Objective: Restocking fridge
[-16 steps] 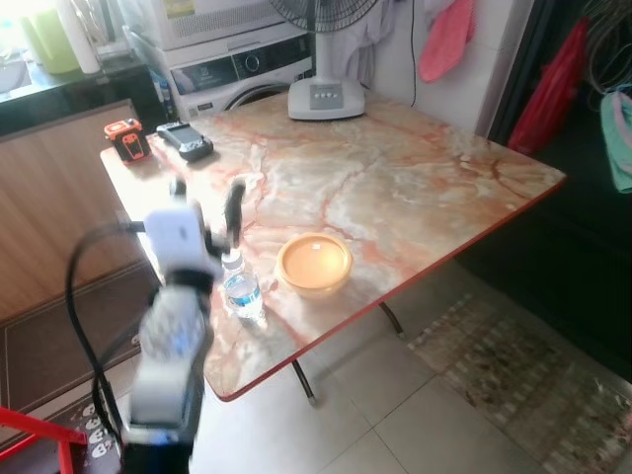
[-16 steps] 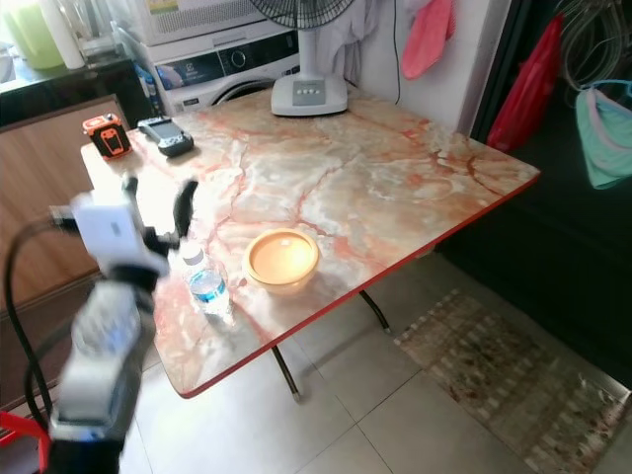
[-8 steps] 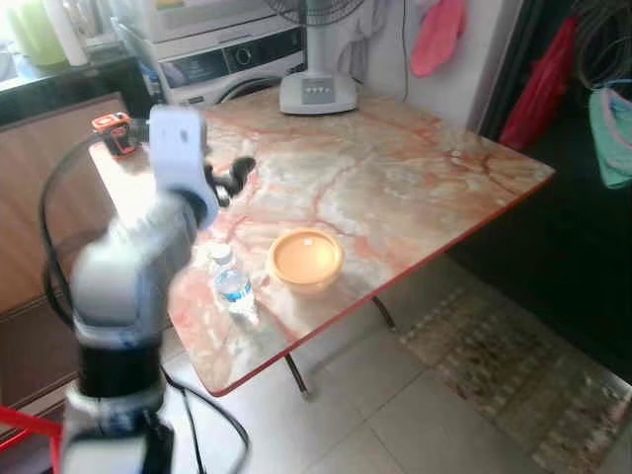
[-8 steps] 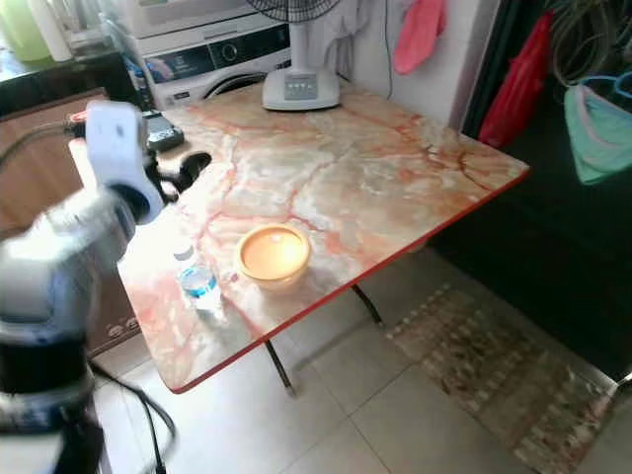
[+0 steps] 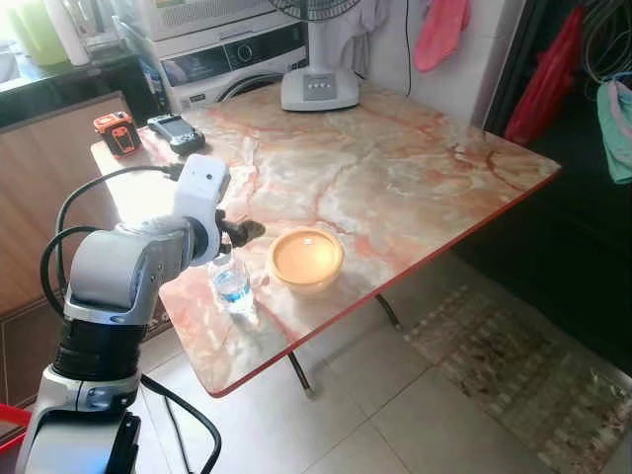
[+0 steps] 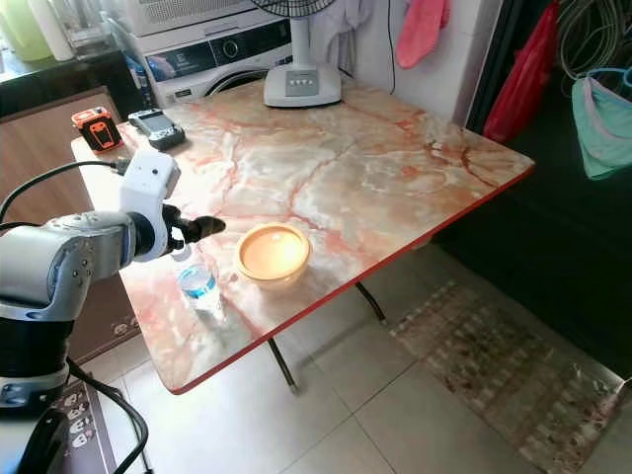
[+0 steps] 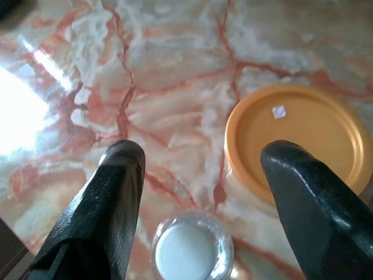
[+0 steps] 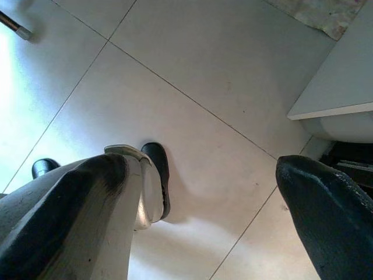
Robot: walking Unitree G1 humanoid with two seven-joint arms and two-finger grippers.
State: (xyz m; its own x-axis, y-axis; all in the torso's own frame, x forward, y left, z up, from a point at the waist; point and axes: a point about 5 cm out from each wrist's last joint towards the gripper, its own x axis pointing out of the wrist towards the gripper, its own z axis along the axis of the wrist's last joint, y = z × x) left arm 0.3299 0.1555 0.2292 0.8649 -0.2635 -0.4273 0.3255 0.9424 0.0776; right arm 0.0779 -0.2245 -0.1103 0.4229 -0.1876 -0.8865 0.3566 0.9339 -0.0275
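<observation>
A small clear water bottle (image 5: 233,284) with a white cap (image 7: 192,251) and blue label stands near the front left edge of the marble table (image 5: 395,188). Beside it on the right sits an orange bowl (image 5: 305,259) with a lid (image 7: 303,140). My left gripper (image 5: 241,234) hovers just above and behind the bottle's cap, open, its two black fingers (image 7: 119,192) spread wider than the cap with nothing between them. My right gripper (image 8: 204,169) hangs open over the tiled floor.
At the table's far side stand a fan base (image 5: 319,89), an orange tape measure (image 5: 121,131) and a black device (image 5: 176,131). A washing machine (image 5: 237,64) is behind. A rug (image 5: 513,365) lies on the floor at the right.
My left arm swung up over the table, then came down, bringing the gripper close above the bottle. The bottle and bowl stayed put; the camera shifted a little.
</observation>
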